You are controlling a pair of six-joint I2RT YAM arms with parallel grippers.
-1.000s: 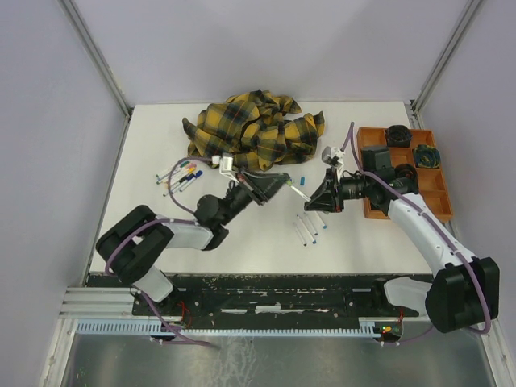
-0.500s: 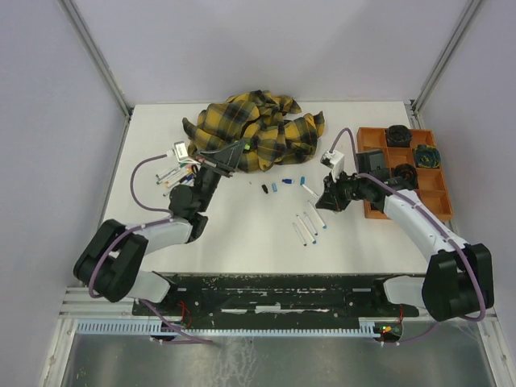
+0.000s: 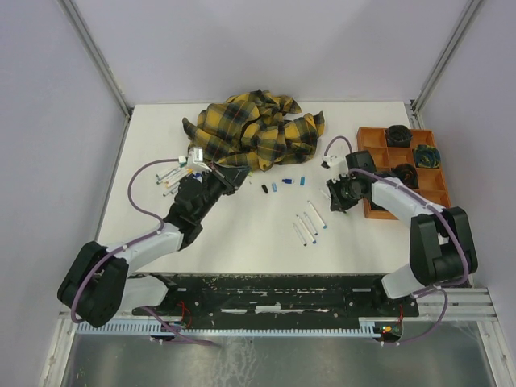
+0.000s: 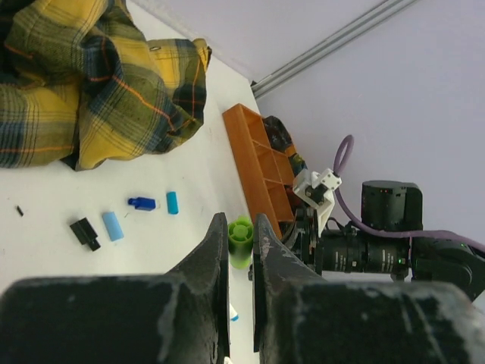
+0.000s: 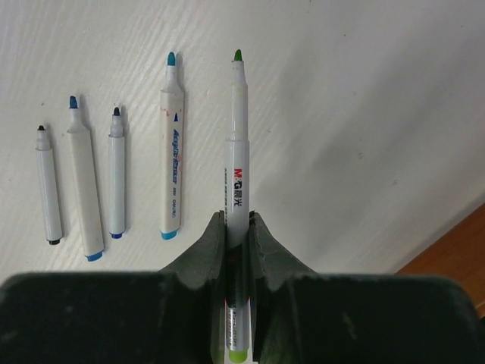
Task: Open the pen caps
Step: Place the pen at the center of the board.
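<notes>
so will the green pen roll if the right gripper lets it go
Probably: the green pen has a round, smooth barrel, so it may roll a little. It looks stiff and light, pinched in the right gripper without bending.

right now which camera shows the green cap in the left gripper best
The left wrist view: the green cap sits close up, pinched in the left gripper. In the top view it is too small to make out at that gripper. The right wrist view shows only uncapped pens, no cap.
</notes>
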